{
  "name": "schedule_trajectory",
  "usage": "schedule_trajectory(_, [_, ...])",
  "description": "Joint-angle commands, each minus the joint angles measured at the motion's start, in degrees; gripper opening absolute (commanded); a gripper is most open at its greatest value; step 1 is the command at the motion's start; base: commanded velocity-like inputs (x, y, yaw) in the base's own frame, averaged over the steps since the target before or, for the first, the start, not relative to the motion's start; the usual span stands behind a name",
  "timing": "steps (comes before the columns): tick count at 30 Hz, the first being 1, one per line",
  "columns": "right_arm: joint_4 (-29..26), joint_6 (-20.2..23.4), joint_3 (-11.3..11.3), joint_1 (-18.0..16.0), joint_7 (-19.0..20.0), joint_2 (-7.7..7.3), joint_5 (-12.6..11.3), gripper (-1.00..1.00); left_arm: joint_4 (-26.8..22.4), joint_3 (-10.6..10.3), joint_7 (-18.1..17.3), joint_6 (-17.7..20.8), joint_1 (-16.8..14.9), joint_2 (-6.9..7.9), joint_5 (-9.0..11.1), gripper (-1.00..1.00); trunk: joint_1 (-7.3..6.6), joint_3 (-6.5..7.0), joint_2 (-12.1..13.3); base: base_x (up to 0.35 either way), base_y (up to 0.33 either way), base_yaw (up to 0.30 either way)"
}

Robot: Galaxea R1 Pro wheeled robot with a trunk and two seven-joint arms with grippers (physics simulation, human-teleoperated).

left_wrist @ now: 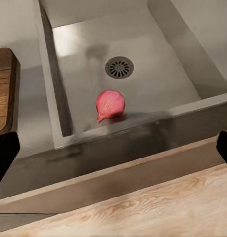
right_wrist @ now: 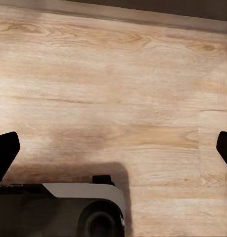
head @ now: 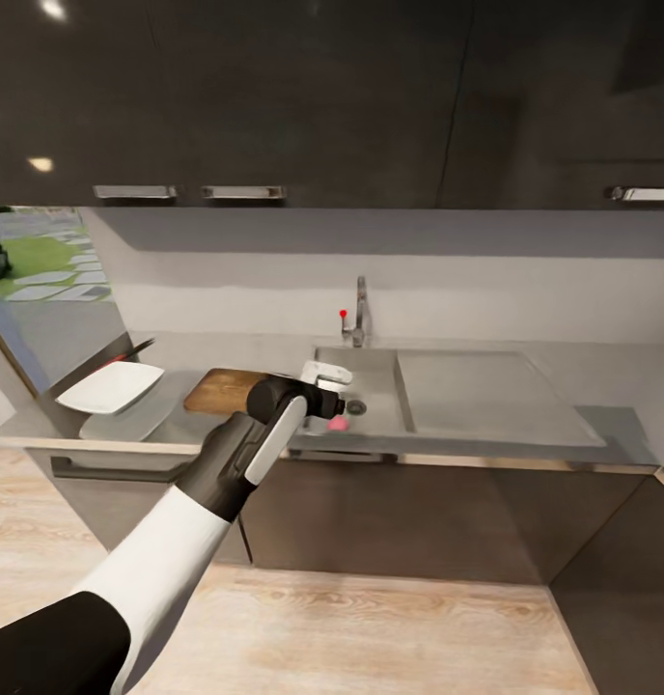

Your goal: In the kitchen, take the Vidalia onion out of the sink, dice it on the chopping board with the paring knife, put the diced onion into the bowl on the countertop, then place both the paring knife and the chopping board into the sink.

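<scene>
The pink-red round Vidalia onion [left_wrist: 111,104] lies whole on the floor of the rectangular stainless-steel sink [left_wrist: 158,74], close to the front wall and a little short of the round drain grate [left_wrist: 119,67]. The left tool [head: 334,401] hangs over the basin's front left part, just above the onion in the head view, at the end of the black-and-white left arm [head: 207,483].

The main risk, as I judge it, is the onion's place against the front wall: a descent that is slightly off could strike the sink's rim or nudge the round bulb so that it rolls toward the drain, and a pinch off its middle could squirt it out sideways. The dark brown wooden chopping board [head: 224,389] sits on the grey desk [head: 602,425] just left of the basin, so a wide swing of the arm could also knock it, or the white square bowl [head: 110,386] beyond it.

The left tool is spread wide: its dark fingertips [left_wrist: 4,153] sit at the two edges of the left wrist view with nothing between them, and it touches nothing. The right tool [right_wrist: 113,148] is likewise spread and bare, pointing down at the pale wooden floor [right_wrist: 118,74] beside the robot's base
</scene>
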Motion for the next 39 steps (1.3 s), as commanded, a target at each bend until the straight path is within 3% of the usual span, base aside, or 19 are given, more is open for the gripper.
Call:
schedule_trajectory(1, [0.07,1.76,-0.25,-0.04,-0.35,-0.02,0.61,1.00,0.45,-0.06,0.60,0.14,-0.07,0.00,0.62,1.00,0.05,-0.10,-0.09,0.224,-0.238,0.000])
schedule_trajectory(2, [0.08,2.90,-0.26,-0.04,-0.29,-0.02,0.60,1.00,0.68,-0.06,0.61,0.14,-0.07,0.00,0.63,1.00,0.05,-0.10,-0.09,0.222,-0.240,0.000])
schedule_trajectory(5, [0.11,13.01,-0.31,-0.04,0.75,-0.08,0.38,1.00,1.95,0.00,0.65,0.06,-0.07,0.00,0.66,1.00,0.05,-0.10,-0.09,0.215,-0.247,0.000])
schedule_trajectory(7, [0.12,15.95,-0.37,0.17,1.65,-0.11,-0.52,1.00,2.17,0.02,0.67,0.05,-0.07,0.00,0.64,1.00,0.05,-0.10,-0.09,0.213,-0.250,0.000])
schedule_trajectory(9, [0.12,17.59,-0.39,1.00,2.78,-0.13,-2.68,1.00,2.32,0.06,0.72,0.04,-0.07,0.00,0.61,1.00,0.05,-0.10,-0.09,0.212,-0.250,0.000])
schedule_trajectory(11, [0.12,18.75,-0.39,2.36,4.83,-0.14,-7.50,1.00,2.54,0.15,0.77,0.04,-0.07,0.00,0.59,1.00,0.05,-0.10,-0.09,0.192,-0.226,0.000])
schedule_trajectory(14, [0.12,19.27,-0.41,3.14,6.70,-0.19,-10.36,1.00,2.69,0.26,0.85,0.04,-0.07,0.04,0.64,1.00,0.05,-0.10,-0.09,0.078,-0.099,0.000])
schedule_trajectory(30, [0.10,19.50,-0.39,3.47,7.15,-0.16,-11.17,1.00,5.86,0.72,0.97,0.09,-0.07,0.25,0.59,1.00,0.05,-0.83,-0.09,0.014,-0.013,0.000])
schedule_trajectory(39, [0.07,19.50,-0.39,3.48,6.90,-0.16,-11.17,1.00,6.39,0.82,0.97,0.04,-0.07,0.10,0.66,1.00,0.05,-1.64,-0.09,0.191,-0.196,0.000])
